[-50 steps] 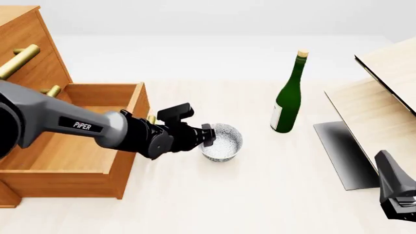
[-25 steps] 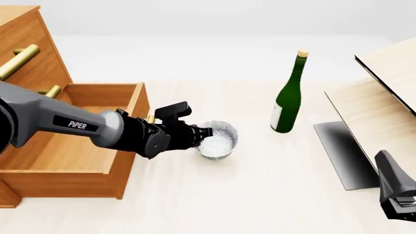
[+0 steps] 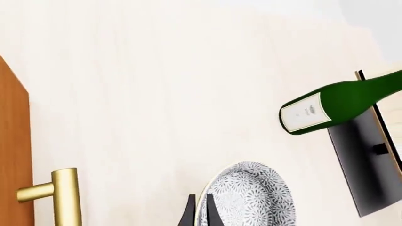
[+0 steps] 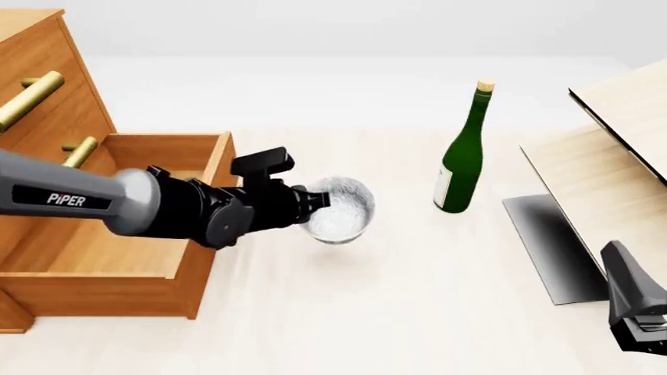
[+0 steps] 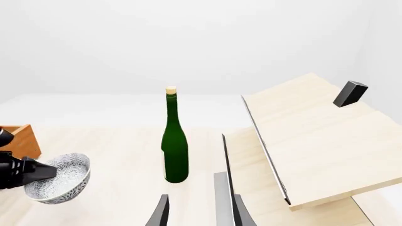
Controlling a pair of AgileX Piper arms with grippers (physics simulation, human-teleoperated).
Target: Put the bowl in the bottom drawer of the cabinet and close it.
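Half of the right gripper is cut off at the front view's lower right edge; its wrist view shows the fingers apart around nothing. Left gripper pinches the bowl's rim, holding it tilted above the table, just beside the bottom drawer, which stands open. Whether anything lies inside is partly hidden by the arm. Farther off stands the bottle.
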